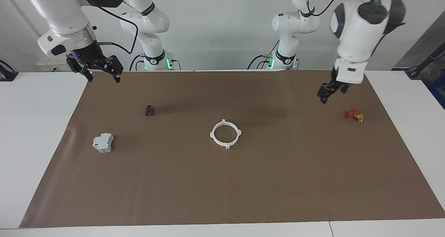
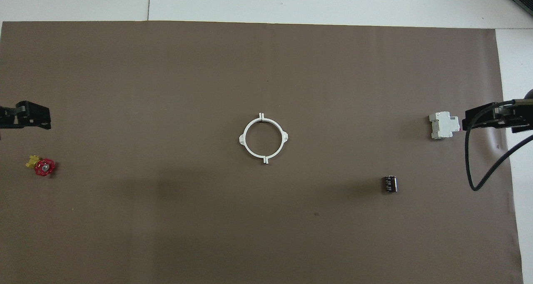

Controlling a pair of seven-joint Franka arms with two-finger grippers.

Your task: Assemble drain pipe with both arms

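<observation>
Nothing is held: the left gripper (image 1: 326, 92) is raised, fingers apart, over the mat's (image 1: 278, 181) left-arm end near the valve (image 1: 354, 115); the right gripper (image 1: 100, 72) is parked open over the right-arm end. The drain pipe is seen closed mid-mat. If the joints are merely abutted, one nudge could part it.

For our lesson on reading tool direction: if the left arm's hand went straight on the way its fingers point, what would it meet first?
The left hand points down. Its line looks free down to the brown mat, probably a little farther from the robots than the red-and-yellow valve, though depth is uncertain.
</observation>
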